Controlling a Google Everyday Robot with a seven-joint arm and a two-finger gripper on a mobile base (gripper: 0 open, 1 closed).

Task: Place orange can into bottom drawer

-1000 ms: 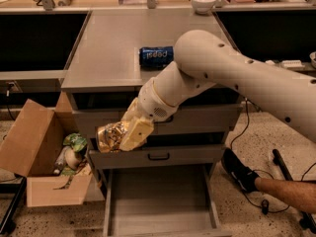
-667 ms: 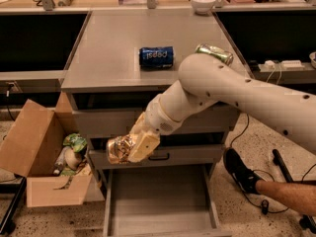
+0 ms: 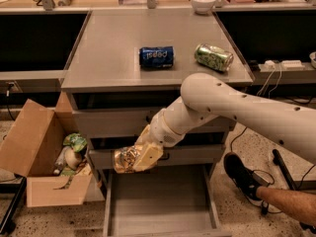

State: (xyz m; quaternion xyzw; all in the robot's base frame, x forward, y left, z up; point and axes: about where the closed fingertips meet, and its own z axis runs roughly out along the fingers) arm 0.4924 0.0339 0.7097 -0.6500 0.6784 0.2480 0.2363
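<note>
Clasping the orange can between its fingers, the gripper hovers over the bottom drawer's 10 o'clock corner; drawer open.

Your orange can: crumpled gold, on its side, clasped in the gripper above the drawer's left side. Your bottom drawer: grey, pulled open.

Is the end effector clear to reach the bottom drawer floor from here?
Probably yes. The end effector, shut on the orange can, hangs over the open bottom drawer, in front of the middle drawer. Nothing visible lies between it and the drawer floor.
</note>
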